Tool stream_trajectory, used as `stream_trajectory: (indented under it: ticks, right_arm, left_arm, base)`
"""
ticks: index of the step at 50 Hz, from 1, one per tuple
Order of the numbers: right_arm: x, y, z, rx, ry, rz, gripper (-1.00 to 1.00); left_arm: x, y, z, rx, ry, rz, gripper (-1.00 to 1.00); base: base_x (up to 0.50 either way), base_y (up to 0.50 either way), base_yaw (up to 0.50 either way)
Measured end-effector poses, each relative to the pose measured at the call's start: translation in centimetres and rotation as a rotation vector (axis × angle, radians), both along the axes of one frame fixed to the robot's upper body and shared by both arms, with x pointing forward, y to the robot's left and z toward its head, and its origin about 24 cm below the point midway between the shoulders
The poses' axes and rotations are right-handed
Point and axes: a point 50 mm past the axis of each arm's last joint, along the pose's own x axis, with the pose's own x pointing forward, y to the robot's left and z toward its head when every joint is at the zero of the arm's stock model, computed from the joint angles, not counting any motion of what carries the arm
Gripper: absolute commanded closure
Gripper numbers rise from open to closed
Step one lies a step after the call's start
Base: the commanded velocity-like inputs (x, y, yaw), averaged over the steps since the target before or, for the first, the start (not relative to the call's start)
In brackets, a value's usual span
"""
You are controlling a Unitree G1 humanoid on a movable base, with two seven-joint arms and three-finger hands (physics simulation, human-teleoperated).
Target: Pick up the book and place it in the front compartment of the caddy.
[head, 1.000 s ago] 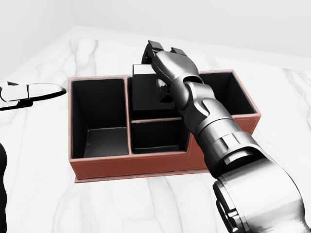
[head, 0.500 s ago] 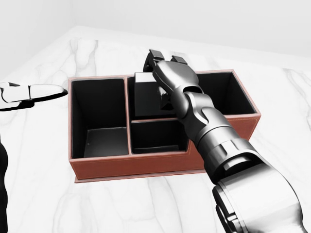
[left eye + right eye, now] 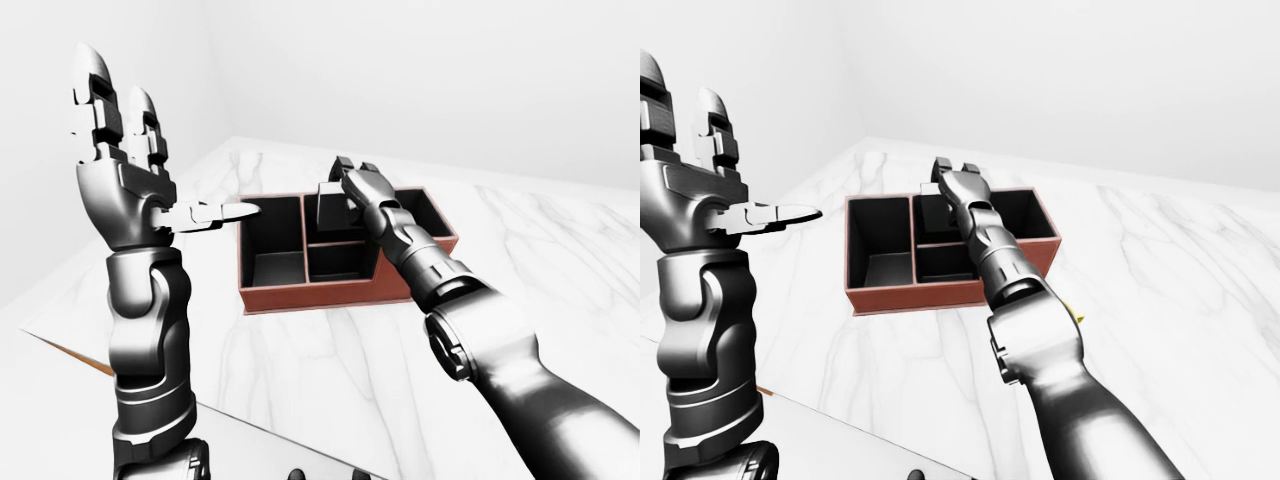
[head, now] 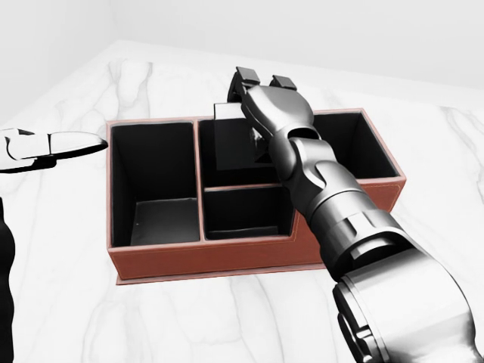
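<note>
The right hand (image 4: 261,94) is seen reaching over the caddy (image 4: 249,257) from the head view's lower right, its fingers closed round the top of a dark book (image 4: 231,140). The book is held upright and slightly tilted, with its lower part down inside the upper middle compartment (image 4: 227,170); whether its bottom edge touches the compartment floor cannot be told. The forearm crosses above the divider and the lower middle compartment (image 4: 246,212), part of which it hides.

The caddy, red-brown outside and black inside, is set on a white marble table (image 4: 151,318). A tall compartment (image 4: 155,181) is noted at the view's left and another compartment (image 4: 352,151) at its right, partly covered by the arm. Open marble is seen on all sides of the caddy, and the table's near edge (image 3: 150,385) lies well apart from it in the left-eye view.

The left hand (image 3: 120,150) is raised upright at the left of the left-eye view, well above the table, its fingers pointing up and holding nothing. The thumb (image 3: 240,209) points sideways toward the caddy's left wall and stands apart from it.
</note>
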Motion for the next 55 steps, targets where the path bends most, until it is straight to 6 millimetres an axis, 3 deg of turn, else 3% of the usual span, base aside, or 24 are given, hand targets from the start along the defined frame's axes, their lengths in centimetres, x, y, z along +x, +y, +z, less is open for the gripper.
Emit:
stream_trajectory:
  ticks: [55]
  right_arm:
    - [-0.9, 0.9, -2.8, -0.052, -0.012, 0.010, 1.00]
  left_arm:
    - [0.0, -0.1, 0.0, 0.002, -0.001, -0.004, -1.00]
  base:
    - [0.00, 0.00, 0.00]
